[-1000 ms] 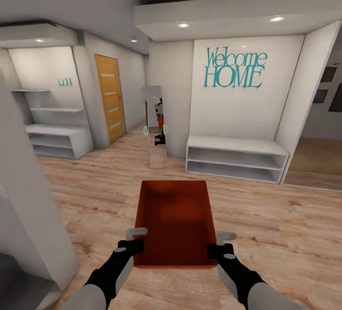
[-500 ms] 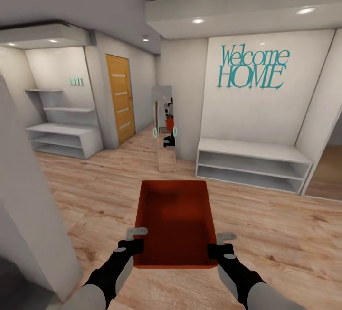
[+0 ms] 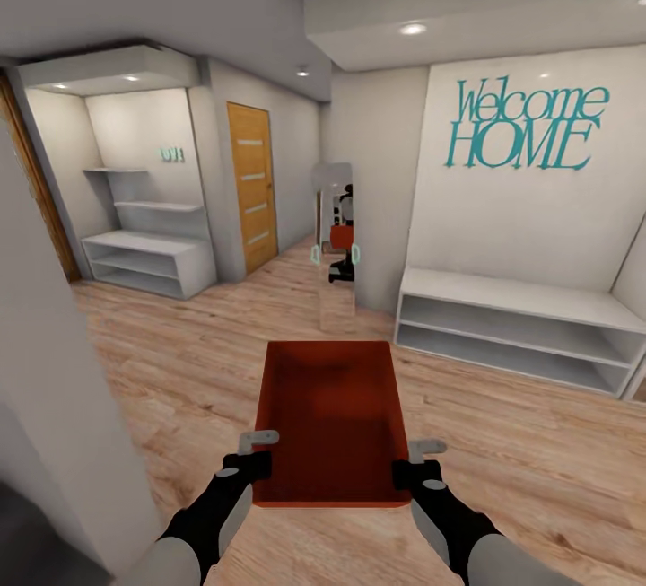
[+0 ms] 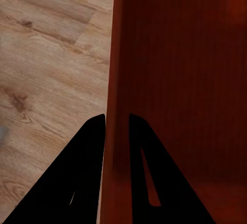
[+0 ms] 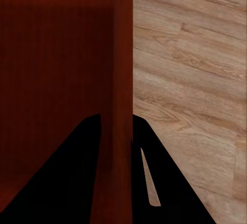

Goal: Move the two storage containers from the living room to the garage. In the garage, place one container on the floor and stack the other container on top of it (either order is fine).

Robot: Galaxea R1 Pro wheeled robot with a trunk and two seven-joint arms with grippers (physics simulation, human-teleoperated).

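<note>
Now I hold one red bin [image 3: 327, 420] out front above the plank floor [image 3: 538, 442], my left gripper [image 4: 117, 123] pinching its left wall and my right gripper [image 5: 116, 123] pinching its right wall, both nearly closed on them.

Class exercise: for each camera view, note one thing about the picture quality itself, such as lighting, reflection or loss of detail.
Head view: ceiling spotlights glow bright, and the mirror reflects the robot. Left wrist view: the fingers are flat black silhouettes against the container wall. Right wrist view: the container's inside is dark and shadowed.
</note>
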